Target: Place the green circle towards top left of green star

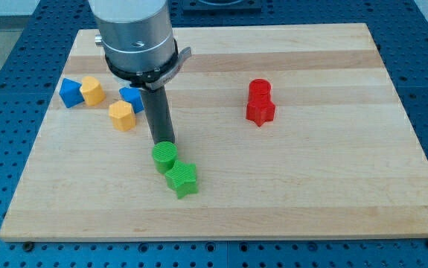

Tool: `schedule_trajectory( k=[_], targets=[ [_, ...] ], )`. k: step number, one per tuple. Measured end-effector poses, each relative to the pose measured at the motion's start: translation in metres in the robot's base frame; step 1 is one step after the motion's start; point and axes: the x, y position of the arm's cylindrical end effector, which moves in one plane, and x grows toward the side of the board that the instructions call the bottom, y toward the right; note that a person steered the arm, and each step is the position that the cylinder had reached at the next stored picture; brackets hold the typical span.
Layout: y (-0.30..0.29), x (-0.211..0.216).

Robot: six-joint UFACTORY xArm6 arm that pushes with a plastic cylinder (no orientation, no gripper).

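The green circle sits on the wooden board, touching the upper left of the green star. My tip is right at the circle's top edge, on the side toward the view's top, and seems to touch it. The dark rod rises from there to the grey arm body at the view's top.
Left of the rod are a blue block, a yellow block, a yellow hexagon-like block and a blue block partly hidden by the rod. Two red blocks sit together right of centre.
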Motion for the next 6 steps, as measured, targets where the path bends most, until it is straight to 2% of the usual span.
schedule_trajectory(
  k=[4, 6],
  targets=[
    [-0.006, 0.014],
    [-0.043, 0.011]
  ],
)
